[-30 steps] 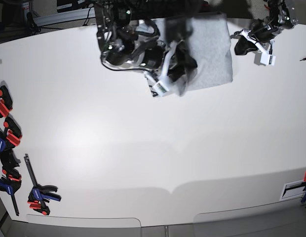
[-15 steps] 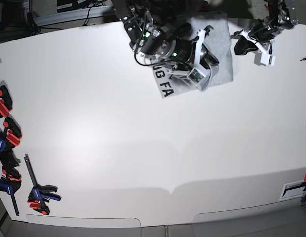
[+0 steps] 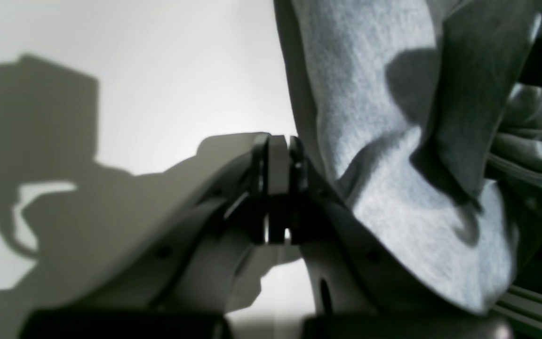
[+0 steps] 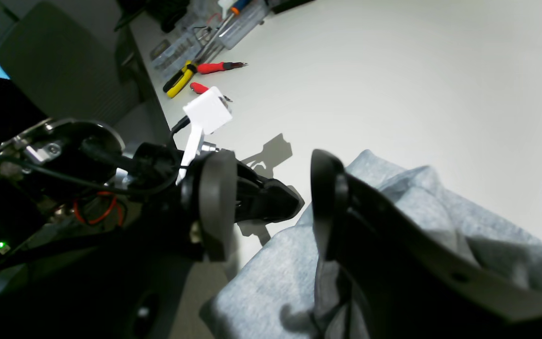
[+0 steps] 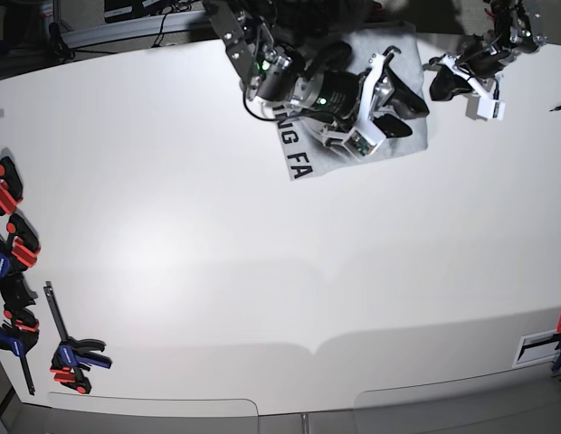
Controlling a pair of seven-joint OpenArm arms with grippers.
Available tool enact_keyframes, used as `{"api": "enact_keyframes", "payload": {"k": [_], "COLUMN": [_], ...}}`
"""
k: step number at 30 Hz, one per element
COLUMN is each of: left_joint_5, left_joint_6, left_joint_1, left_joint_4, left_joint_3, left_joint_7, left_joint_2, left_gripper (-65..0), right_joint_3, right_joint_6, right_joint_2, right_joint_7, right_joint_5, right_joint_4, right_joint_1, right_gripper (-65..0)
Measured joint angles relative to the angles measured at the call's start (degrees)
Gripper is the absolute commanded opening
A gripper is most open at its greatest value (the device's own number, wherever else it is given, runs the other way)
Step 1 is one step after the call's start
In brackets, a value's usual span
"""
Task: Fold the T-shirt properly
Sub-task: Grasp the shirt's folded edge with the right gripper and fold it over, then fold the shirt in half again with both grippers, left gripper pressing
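White table (image 5: 217, 271) mostly bare, clamps (image 5: 18, 298) near left. T-shirt (image 5: 303, 154) far centre, lettered flap now turned up after my sweep right. Right gripper (image 5: 389, 95) spread wide over cloth, holding nothing. Left gripper (image 3: 278, 188) pinched together, empty, parked beside shirt edge. Fold half-done, I reckon.

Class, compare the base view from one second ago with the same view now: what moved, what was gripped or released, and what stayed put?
The right gripper swung from the T-shirt's near-left edge across to its right side, and its jaws now stand open. A flap went over, exposing black lettering. The left gripper stayed beside the shirt's right edge, shut; the clamps did not move.
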Motion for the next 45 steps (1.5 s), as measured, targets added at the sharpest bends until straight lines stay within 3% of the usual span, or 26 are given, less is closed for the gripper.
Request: {"api": "enact_keyframes", "payload": {"k": [4, 6, 8, 12, 14, 18, 25, 31, 34, 39, 45], "left_joint_5": [-1.99, -2.19, -5.35, -14.45, -17.16, -19.37, -11.65, -6.62, -6.58, -0.5, -0.37], "left_joint_6": [0.15, -0.22, -1.75, -6.12, -5.99, -6.32, -6.32, -5.88, -5.9, -5.9, -5.88], "left_joint_1": [0.15, 0.42, 0.98, 2.6, 4.37, 4.66, 4.79, 4.33, 4.09, 3.43, 2.89], "left_joint_4": [3.08, 6.56, 11.37, 21.14, 24.98, 28.89, 28.68, 28.68, 28.68, 28.68, 28.57], "left_joint_3": [-1.42, -3.85, -6.82, -10.03, -9.92, -7.06, 5.05, 11.15, 13.25, 16.13, 16.26], "left_joint_7": [4.35, 5.66, 6.84, 10.36, 12.98, 13.46, 11.58, 10.12, 9.86, 5.6, 3.39], "left_joint_2": [-1.86, -1.81, -1.84, -2.12, -2.12, -2.03, -2.12, 0.39, 1.33, 1.51, 1.51], "left_gripper": [-65.0, -65.0, -64.9, -47.8, -42.7, -40.1, -38.2, -38.3, -38.3, -38.3, -38.3], "right_joint_3": [1.01, 3.32, 6.6, 15.28, 20.0, 28.96, 37.94, 38.16, 36.02, 31.67, 29.53], "right_joint_6": [-0.07, -4.2, -5.22, -5.68, -5.86, -5.84, -1.46, 1.27, 1.68, 1.68, 1.68], "right_joint_2": [-0.04, -0.09, -0.24, -0.33, -0.35, -0.33, 1.46, 1.38, 1.11, 1.11, 1.07], "right_joint_7": [-2.89, -3.45, -4.15, -7.06, -9.64, -12.83, -15.5, -16.09, -15.98, -16.11, -15.87], "right_joint_5": [-9.9, -12.52, -13.51, -13.57, -12.24, -9.4, 3.67, 9.29, 9.44, 9.14, 9.07], "right_joint_4": [0.2, 0.96, 1.79, 2.21, 2.21, 2.21, 2.21, 2.21, 2.21, 2.21, 2.21], "right_joint_1": [2.69, 3.67, 4.11, 3.89, 3.93, 3.78, 3.78, 3.78, 3.78, 3.78, 3.78], "right_gripper": [-40.6, -40.6, -40.6, -40.6, -40.6, -40.6, -40.6, -40.6, -40.6, -40.6, -40.6]}}
